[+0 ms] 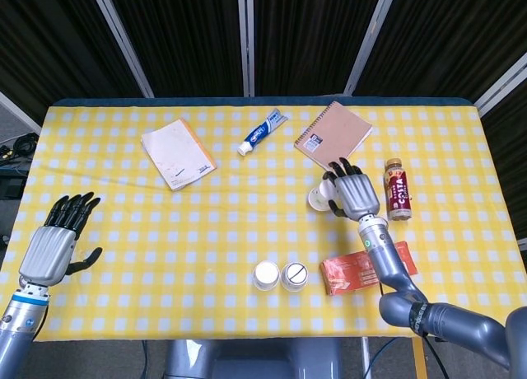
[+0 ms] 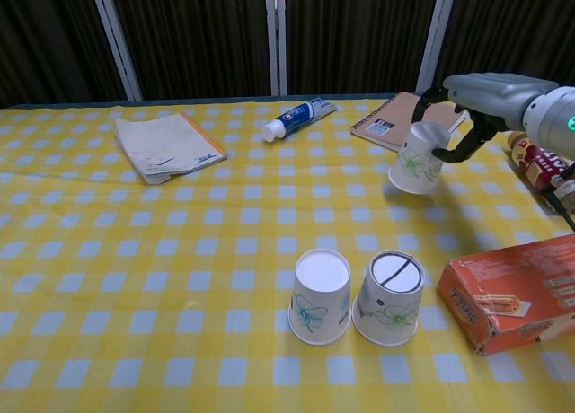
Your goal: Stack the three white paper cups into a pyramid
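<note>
Gingham cloth in yellow and white is covering the table [image 1: 123, 231], and dark curtains with pale metal uprights are hanging behind its far edge. A worn booklet [image 1: 178, 153] is lying toward the far left, a toothpaste tube [image 1: 261, 131] is lying at the far middle, and a spiral notebook [image 1: 333, 136] is sitting to the right of the tube. A small brown bottle [image 1: 397, 188] is lying on its side near the right edge, and an orange carton [image 2: 512, 288] is sitting at the near right.

Two white paper cups are standing mouth-down, side by side and touching, at the near middle: the left cup [image 2: 320, 296] is showing a plain white base, and the right cup [image 2: 390, 298] is showing a base with a dark ring and a line across it.

The third cup [image 2: 417, 158] is being held off the cloth, in front of the notebook. It is tilting, its base pointing up and toward the right hand [image 2: 486, 97], its wider mouth facing down and to the left, so its long axis is running on a slant. That hand is curling its fingers [image 2: 429, 96] over the cup's upper end.

The left hand [image 1: 56, 245] is hovering over the near left edge, holding nothing, fingers extended and thumb out to the side.
</note>
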{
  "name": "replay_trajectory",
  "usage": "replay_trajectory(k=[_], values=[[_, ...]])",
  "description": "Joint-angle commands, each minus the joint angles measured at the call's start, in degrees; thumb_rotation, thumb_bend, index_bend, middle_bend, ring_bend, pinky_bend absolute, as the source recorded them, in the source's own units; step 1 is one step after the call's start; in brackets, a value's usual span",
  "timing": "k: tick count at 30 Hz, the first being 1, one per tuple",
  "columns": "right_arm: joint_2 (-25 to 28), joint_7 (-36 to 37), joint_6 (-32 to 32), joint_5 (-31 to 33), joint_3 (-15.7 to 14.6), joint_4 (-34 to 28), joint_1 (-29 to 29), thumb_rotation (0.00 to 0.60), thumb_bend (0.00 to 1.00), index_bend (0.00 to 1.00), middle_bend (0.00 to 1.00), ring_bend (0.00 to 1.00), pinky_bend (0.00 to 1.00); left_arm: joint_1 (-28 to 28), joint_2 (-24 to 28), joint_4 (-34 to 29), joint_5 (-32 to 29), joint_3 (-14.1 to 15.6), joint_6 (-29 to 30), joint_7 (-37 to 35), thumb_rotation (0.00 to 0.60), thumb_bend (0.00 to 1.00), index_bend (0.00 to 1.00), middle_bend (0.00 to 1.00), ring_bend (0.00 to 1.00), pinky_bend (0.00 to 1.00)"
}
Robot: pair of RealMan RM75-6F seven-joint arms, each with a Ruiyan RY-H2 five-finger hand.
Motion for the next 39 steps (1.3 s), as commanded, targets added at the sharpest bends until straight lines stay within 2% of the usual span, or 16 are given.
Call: replay_trajectory(k=[1, 10, 15, 23, 32, 39], values=[[2.25, 1.00, 2.11, -2.99, 0.35, -6.00, -0.48, 0.600, 0.32, 0.43, 0.15, 0.00, 0.21, 0.10, -0.07, 0.01, -0.08, -0.08, -0.05, 0.14, 0.600, 0.31, 0.00, 0.00, 0.00, 0.00], [8.40, 2.31, 2.51, -8.21, -1.96, -21.49, -2.12, 0.600, 0.32, 0.43, 0.14, 0.00, 0.21, 1.04, 0.21, -0.50, 1.02, 0.03, 1.20, 0.81, 0.600, 0.31, 0.00, 0.00, 0.00, 0.00], [12.17, 1.61, 4.12, -13.25, -5.09, -29.53, -4.10, 0.600, 0.32, 0.43, 0.14, 0.00, 0.21, 1.61, 0.29, -0.86, 1.57, -0.07, 1.90, 1.21, 0.600, 0.31, 0.00, 0.00, 0.00, 0.00], [13.57, -0.41, 6.15, -16.39, -8.18, -34.78, -6.01, 0.600, 0.32, 0.43, 0.14, 0.00, 0.21, 2.53, 0.35, -1.56, 3.19, 0.19, 3.09, 2.08, 0.600, 0.31, 0.00, 0.00, 0.00, 0.00], [13.06, -4.26, 6.18, -18.82, -12.07, -36.62, -7.23, 0.600, 0.32, 0.43, 0.14, 0.00, 0.21, 3.09, 0.54, -1.86, 3.73, 0.05, 3.46, 2.13, 0.600, 0.31, 0.00, 0.00, 0.00, 0.00], [13.72, -5.25, 6.53, -19.01, -12.96, -37.68, -7.99, 0.600, 0.32, 0.43, 0.14, 0.00, 0.21, 3.04, 0.32, -1.85, 3.23, -0.42, 2.75, 2.49, 0.600, 0.31, 0.00, 0.00, 0.00, 0.00]])
